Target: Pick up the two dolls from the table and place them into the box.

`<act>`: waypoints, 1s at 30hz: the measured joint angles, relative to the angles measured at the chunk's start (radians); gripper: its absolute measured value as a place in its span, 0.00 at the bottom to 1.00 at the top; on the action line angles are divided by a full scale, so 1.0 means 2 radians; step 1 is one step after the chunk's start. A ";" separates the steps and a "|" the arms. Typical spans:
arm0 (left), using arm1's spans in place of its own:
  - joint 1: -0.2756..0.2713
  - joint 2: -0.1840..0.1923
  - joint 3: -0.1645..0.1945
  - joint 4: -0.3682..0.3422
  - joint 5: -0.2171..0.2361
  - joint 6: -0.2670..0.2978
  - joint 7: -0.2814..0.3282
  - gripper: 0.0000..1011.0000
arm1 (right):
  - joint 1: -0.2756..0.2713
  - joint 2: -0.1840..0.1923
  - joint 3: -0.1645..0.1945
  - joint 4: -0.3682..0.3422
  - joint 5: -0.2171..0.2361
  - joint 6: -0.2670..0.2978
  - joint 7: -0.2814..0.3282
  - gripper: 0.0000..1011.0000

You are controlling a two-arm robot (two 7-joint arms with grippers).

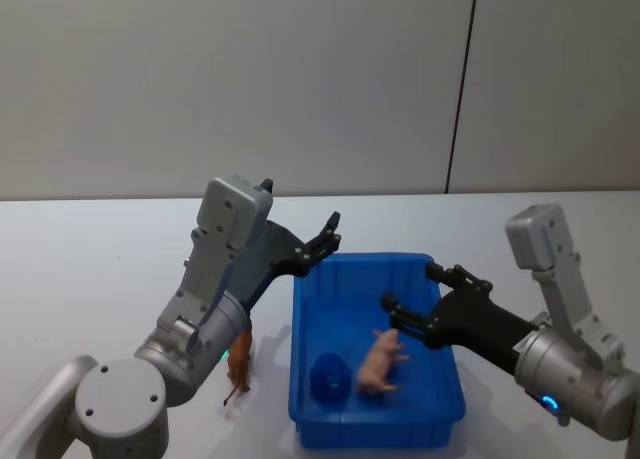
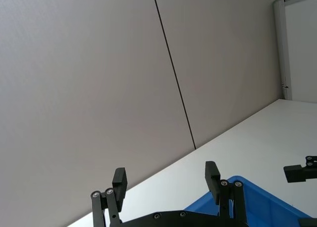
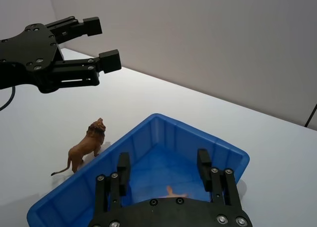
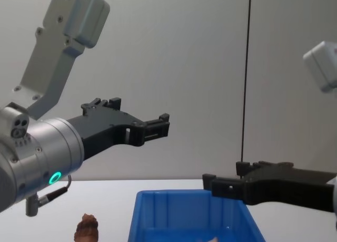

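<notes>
The pale pink doll (image 1: pixel 382 361) lies on the floor of the blue box (image 1: pixel 296 349); a sliver of it shows in the right wrist view (image 3: pixel 173 193). The reddish-brown doll (image 1: pixel 239 364), a lion figure (image 3: pixel 86 148), stands on the white table (image 1: pixel 90 279) just outside the box's left wall. My right gripper (image 1: pixel 410 285) hangs open and empty above the box's right half. Raised above the box's back left corner, my left gripper (image 1: pixel 328 234) is open and holds nothing; from the right wrist the left gripper (image 3: pixel 101 43) shows well above the lion.
A dark blue shape (image 1: pixel 328 377) sits on the box floor beside the pink doll. White tabletop stretches to the left and behind the box up to a plain grey wall (image 1: pixel 300 79) with a dark vertical seam.
</notes>
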 joint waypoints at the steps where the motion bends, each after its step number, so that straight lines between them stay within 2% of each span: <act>1: 0.000 0.000 0.000 0.000 0.000 0.000 0.000 0.99 | 0.000 0.000 0.000 0.000 0.000 0.000 0.000 0.81; 6: 0.000 0.000 0.000 0.000 0.000 0.000 0.000 0.99 | -0.003 0.001 -0.002 -0.001 -0.002 -0.006 -0.004 0.96; 8: 0.000 0.000 0.000 0.000 0.000 0.000 0.000 0.99 | -0.004 0.002 -0.002 -0.002 -0.002 -0.010 -0.005 0.99; 16: 0.000 0.000 0.000 0.000 0.000 0.000 0.000 0.99 | -0.018 0.018 0.008 -0.012 0.014 -0.029 -0.011 0.99; 30: 0.000 0.000 0.000 0.000 0.000 0.000 0.000 0.99 | -0.052 0.063 0.035 -0.023 0.053 -0.063 -0.016 0.99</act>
